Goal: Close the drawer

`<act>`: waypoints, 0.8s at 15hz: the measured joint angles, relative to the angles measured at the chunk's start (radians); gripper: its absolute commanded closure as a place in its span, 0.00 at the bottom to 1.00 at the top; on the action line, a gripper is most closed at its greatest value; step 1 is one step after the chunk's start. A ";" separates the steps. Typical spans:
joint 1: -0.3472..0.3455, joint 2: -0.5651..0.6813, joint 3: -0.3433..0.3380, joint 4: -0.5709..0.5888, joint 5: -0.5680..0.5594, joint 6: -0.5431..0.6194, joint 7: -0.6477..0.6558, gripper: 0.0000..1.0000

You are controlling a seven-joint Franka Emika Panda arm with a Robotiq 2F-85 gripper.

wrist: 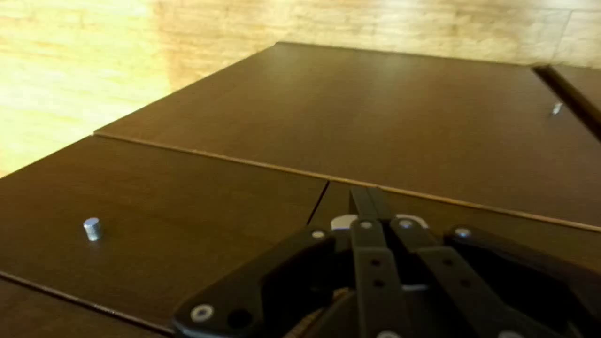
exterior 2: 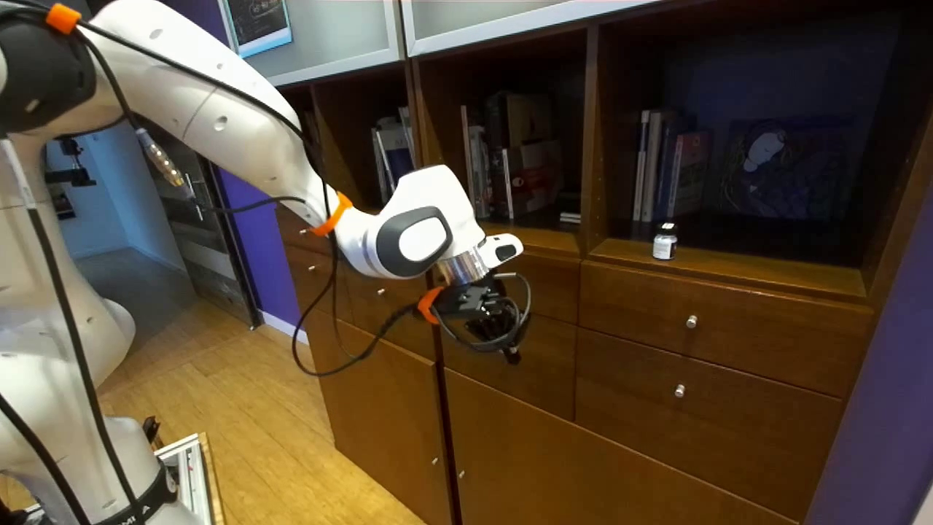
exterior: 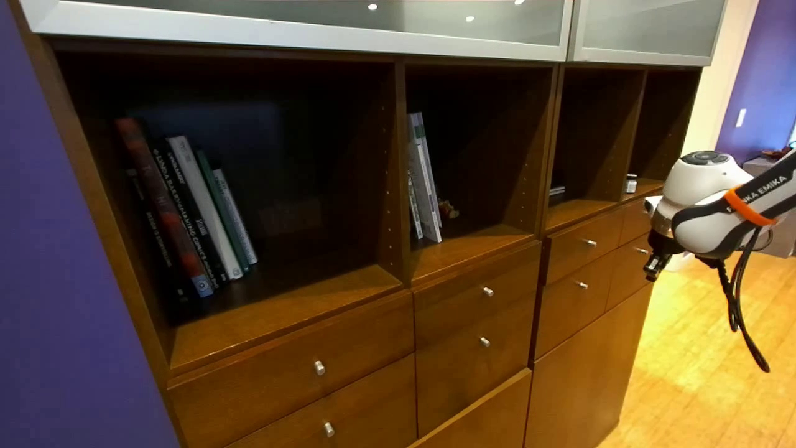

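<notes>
In an exterior view, "EMIKA" can be read on the Panda arm (exterior: 706, 227) and "MAKING COMICS" on a black book (exterior: 186, 214); the shallow silver-knobbed drawer (exterior: 573, 250) is seen beneath the third shelf compartment (exterior: 597, 137). In an exterior view, a black-capped bottle's (exterior 2: 664, 246) print is too small to be read. In the wrist view, the gripper (wrist: 369, 202) is shown narrow, fingertips (wrist: 360, 202) touching.

Jar (exterior 2: 665, 243) on shelf (exterior 2: 773, 273), before books (exterior 2: 672, 168); drawers (exterior 2: 765, 339) beneath shelf; end effector (wrist: 370, 202) before drawers.
</notes>
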 measured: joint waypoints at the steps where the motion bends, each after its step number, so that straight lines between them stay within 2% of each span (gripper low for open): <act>1: 0.014 -0.035 -0.012 0.001 0.045 -0.082 -0.038 0.59; 5: 0.086 -0.190 -0.107 0.037 0.162 -0.404 -0.118 0.32; 9: 0.142 -0.341 -0.173 0.088 0.320 -0.603 -0.097 0.04; 12: 0.169 -0.432 -0.182 0.101 0.376 -0.645 0.014 0.00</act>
